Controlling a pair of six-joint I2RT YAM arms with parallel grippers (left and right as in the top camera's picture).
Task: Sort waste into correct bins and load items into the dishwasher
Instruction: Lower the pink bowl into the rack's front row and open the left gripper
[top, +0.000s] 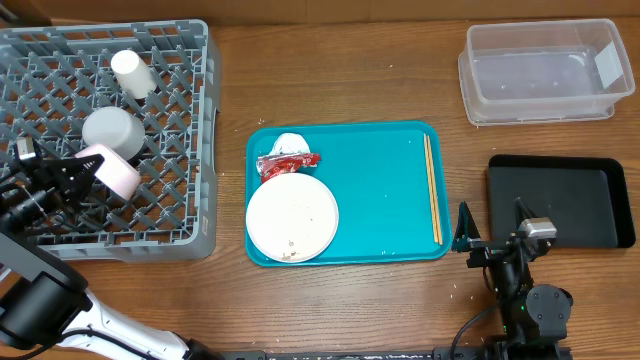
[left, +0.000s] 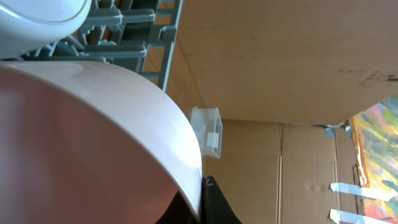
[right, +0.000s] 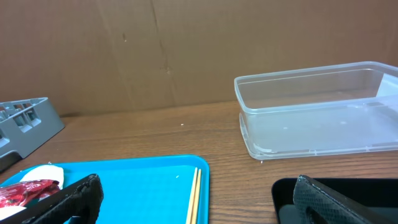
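The pinkish-white bowl (top: 115, 172) is clamped by its rim in the clenched left pincer (top: 82, 172) and held just above the dish rack (top: 190, 150), presumably for setting down there. The right pincer (top: 497, 235) is spread wide and empty, with the chopsticks (top: 432, 190) just ahead of it.

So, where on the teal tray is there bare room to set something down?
On the teal tray, the middle between the white plate and the chopsticks is bare. Its left edge is crowded: plate, red wrapper, tissue. Right of the chopsticks only a thin strip remains.
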